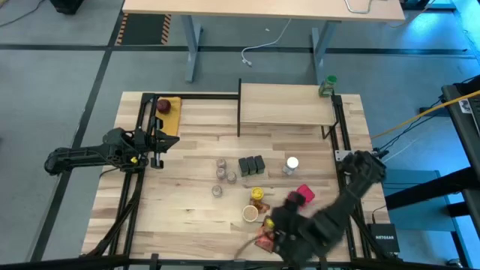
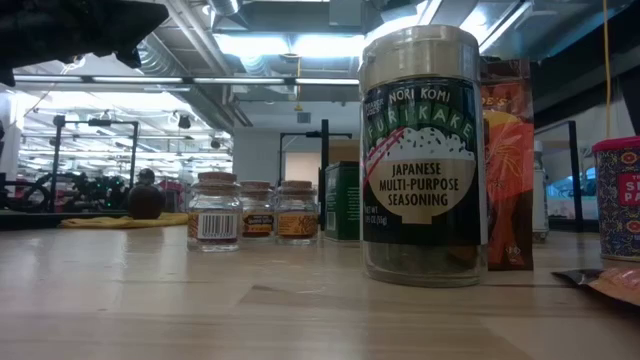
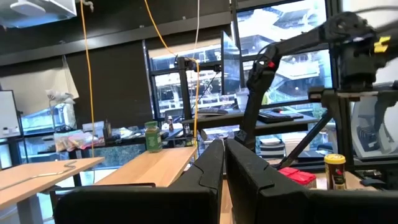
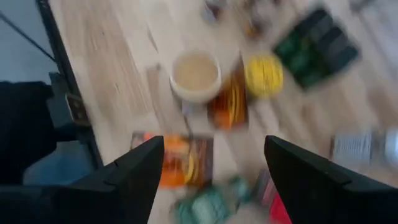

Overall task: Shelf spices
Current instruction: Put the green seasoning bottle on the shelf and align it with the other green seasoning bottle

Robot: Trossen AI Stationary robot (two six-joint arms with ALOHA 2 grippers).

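Hovered the right gripper [image 4: 211, 180], fingers spread and empty, over the spices [image 1: 251, 166] on the bench [image 1: 187, 217], shelf [image 1: 285, 105] nearly bare, left gripper [image 3: 222, 180] clenched aside; probably needed to drop and pinch one jar.

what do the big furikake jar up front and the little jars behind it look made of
The big dark-labelled furikake jar: clear glass or plastic, glossy, contents visible at the base, pale matte lid. The three small clear jars: glass-like, see-through walls, paper labels, tan cork-looking lids.
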